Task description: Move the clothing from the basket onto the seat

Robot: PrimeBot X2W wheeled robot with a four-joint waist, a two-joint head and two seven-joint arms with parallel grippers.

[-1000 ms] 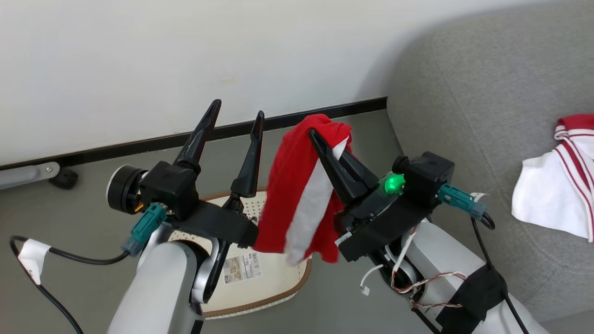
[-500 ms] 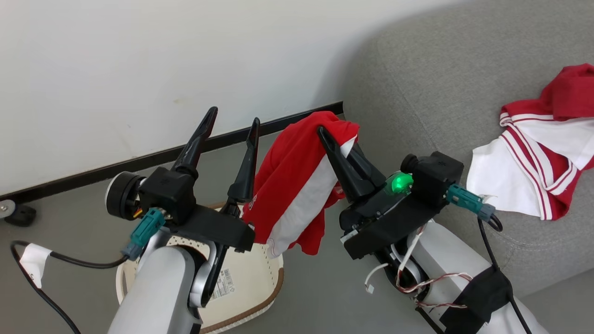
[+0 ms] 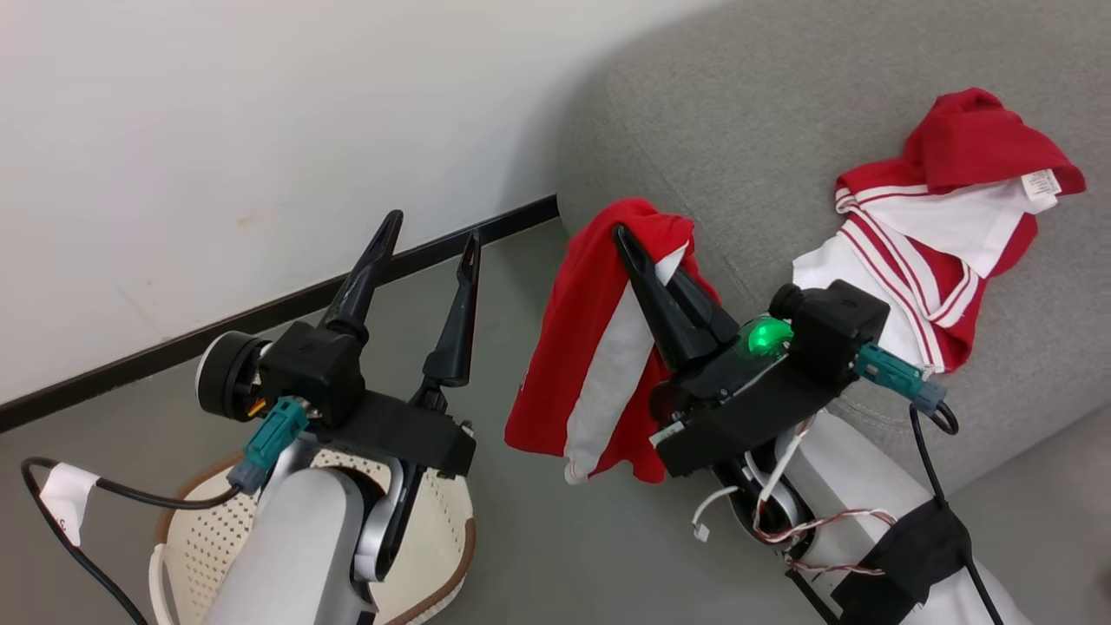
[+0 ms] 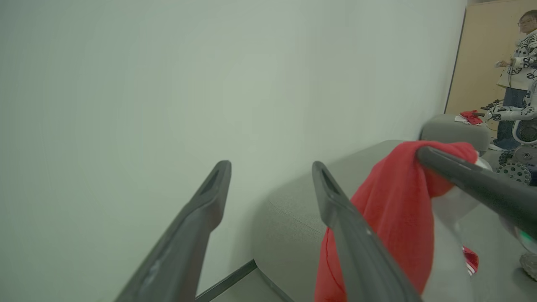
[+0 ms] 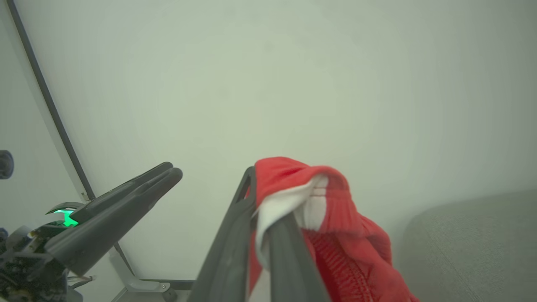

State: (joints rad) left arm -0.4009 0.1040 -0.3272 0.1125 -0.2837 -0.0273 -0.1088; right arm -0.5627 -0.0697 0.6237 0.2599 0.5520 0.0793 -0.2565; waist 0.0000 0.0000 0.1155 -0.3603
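My right gripper [image 3: 649, 260] is shut on a red clothing piece with a white panel [image 3: 590, 356], which hangs from the fingers beside the grey seat's rounded left end [image 3: 746, 148]. The right wrist view shows the gripper [image 5: 262, 197] pinching the red and white fabric [image 5: 335, 218]. A second red-and-white striped piece with a small tag [image 3: 946, 217] lies on the seat cushion. My left gripper [image 3: 434, 230] stands open and holds nothing, raised above the cream basket [image 3: 451, 555], much of which is hidden by the left forearm. The left wrist view shows its fingers [image 4: 209, 197] spread.
A pale wall with a black baseboard [image 3: 260, 312] runs behind. A black cable with a white tag [image 3: 65, 495] hangs from my left arm, in front of the grey floor at left. In the left wrist view a person [image 4: 520, 54] stands far off beside another robot [image 4: 514, 113].
The head camera has turned right, so the basket slid to the lower left and more of the seat shows. The right gripper with the red piece is now beside the seat's end.
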